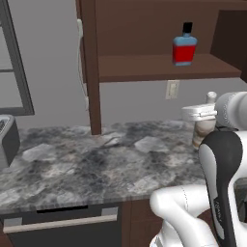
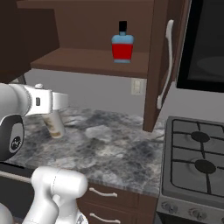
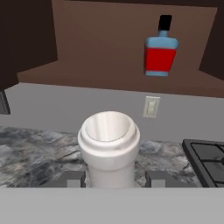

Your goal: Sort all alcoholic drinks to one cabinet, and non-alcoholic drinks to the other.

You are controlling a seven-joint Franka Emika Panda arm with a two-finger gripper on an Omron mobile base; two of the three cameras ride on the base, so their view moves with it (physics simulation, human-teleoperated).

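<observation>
In the left base view, the blue bottle (image 1: 185,46) with its red label and black cap stands upright on the shelf of the open wall cabinet (image 1: 159,67), toward the right of that shelf. It sits there, I judge, because this cabinet is the one chosen for the alcohol. Below it, at the far right of the marbled worktop (image 1: 87,164), the claw (image 1: 198,114) reaches in level at the top of the slim pale bottle (image 1: 203,131), whose white cap pokes up just beside the wrist. The bottle's base shows just left of the arm.

In the right base view, the same blue bottle (image 2: 122,46) is on the cabinet shelf (image 2: 87,61), left of the cabinet's swung-open door with the long silver handle (image 2: 165,65). The pale bottle (image 2: 54,123) rests on the worktop (image 2: 113,153) at the left, leaning a little, with the claw (image 2: 57,102) across its upper part. A gas stove (image 2: 197,162) lies well to the right.

In the hand view, the pale bottle's white cap (image 3: 109,135) stands centred between the two dark finger tips (image 3: 72,178), which press in close at either side of the neck. The claw is closed on the pale bottle, gripped high at the neck, probably so that it can be carried up to the shelf, where the blue bottle (image 3: 160,50) waits straight ahead and above.
</observation>
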